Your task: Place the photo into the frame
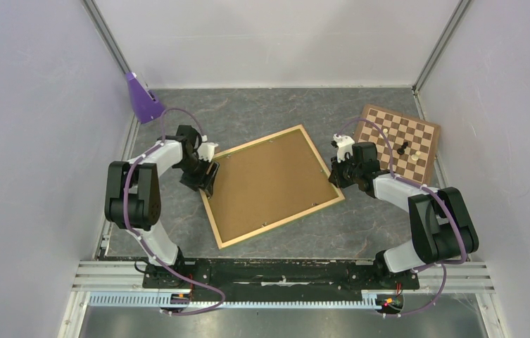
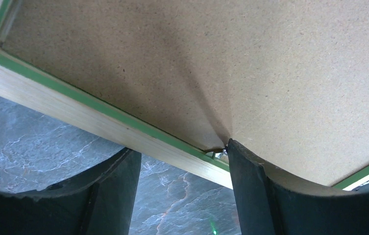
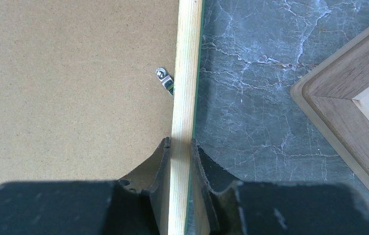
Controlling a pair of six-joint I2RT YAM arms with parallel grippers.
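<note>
The frame (image 1: 281,223) lies back-up on the table, pale wood rails round a brown hardboard panel (image 1: 272,183) that fills it. The photo does not show in any view. My left gripper (image 1: 205,176) is at the frame's left rail (image 2: 74,110) and stands open (image 2: 182,149): one finger is over the table outside the rail, the other tip touches the panel (image 2: 246,63) beside a small metal tab (image 2: 216,154). My right gripper (image 1: 336,176) is shut on the frame's right rail (image 3: 186,73), one finger on each side (image 3: 180,142).
A brown-and-cream chessboard (image 1: 397,141) with a few pieces lies at the back right, its corner (image 3: 349,107) close to my right gripper. A purple block (image 1: 142,98) stands at the back left. A metal turn clip (image 3: 164,78) sits on the panel by the right rail.
</note>
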